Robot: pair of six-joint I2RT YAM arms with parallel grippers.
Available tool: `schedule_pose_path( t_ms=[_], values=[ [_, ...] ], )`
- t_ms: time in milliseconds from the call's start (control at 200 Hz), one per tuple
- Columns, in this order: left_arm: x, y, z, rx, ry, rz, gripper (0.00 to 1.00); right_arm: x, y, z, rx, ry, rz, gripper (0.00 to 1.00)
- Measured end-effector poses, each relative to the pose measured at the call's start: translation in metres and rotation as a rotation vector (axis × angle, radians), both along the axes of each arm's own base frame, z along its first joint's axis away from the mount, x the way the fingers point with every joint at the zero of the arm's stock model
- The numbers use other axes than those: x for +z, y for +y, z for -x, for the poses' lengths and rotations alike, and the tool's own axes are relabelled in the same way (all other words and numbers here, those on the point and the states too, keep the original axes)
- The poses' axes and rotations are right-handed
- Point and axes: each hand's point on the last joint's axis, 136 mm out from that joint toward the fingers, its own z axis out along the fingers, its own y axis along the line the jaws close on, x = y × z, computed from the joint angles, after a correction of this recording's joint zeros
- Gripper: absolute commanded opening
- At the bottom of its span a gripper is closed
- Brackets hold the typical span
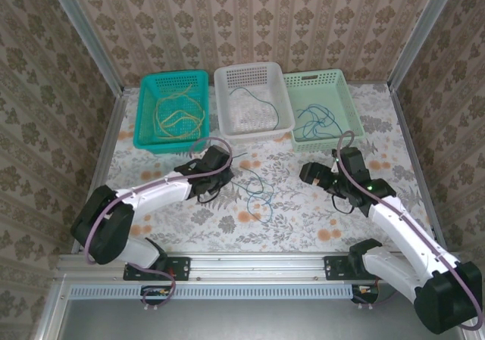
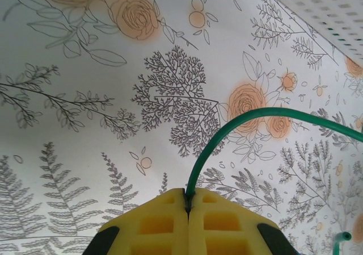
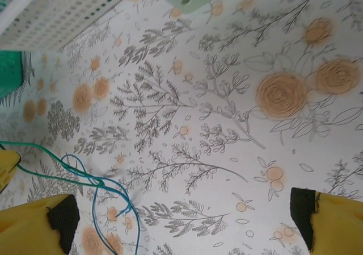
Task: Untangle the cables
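The left wrist view shows the left gripper (image 2: 187, 198) pinched together on a green cable (image 2: 272, 112), which the top view leaves unclear. The right gripper (image 3: 181, 221) stands wide apart, empty, near a blue strand (image 3: 137, 235) perhaps tangled with the green one. From above, 3 baskets (image 1: 248, 69) hold yellow cables (image 1: 178, 113) and blue cables (image 1: 314, 119).

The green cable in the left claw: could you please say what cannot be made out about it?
- Left wrist view: beyond the left claw, the green cable runs off the right edge.
- Top view: the left wrist hides that grip.
- Right wrist view: its crossing with the blue cable is blurred.
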Motion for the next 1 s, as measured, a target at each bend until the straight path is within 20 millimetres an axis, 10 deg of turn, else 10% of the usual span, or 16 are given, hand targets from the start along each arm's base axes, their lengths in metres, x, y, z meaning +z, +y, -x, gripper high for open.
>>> schedule_pose_path(
  t_ms=[635, 1000],
  values=[
    [0.035, 0.025, 0.010, -0.132, -0.115, -0.267, 0.00, -0.001, 0.026, -0.005, 0.076, 0.022, 0.017, 1.00],
    [0.048, 0.020, 0.007, -0.176, -0.168, -0.313, 0.00, -0.020, 0.094, 0.005, 0.400, -0.002, 0.127, 0.99]
  ],
)
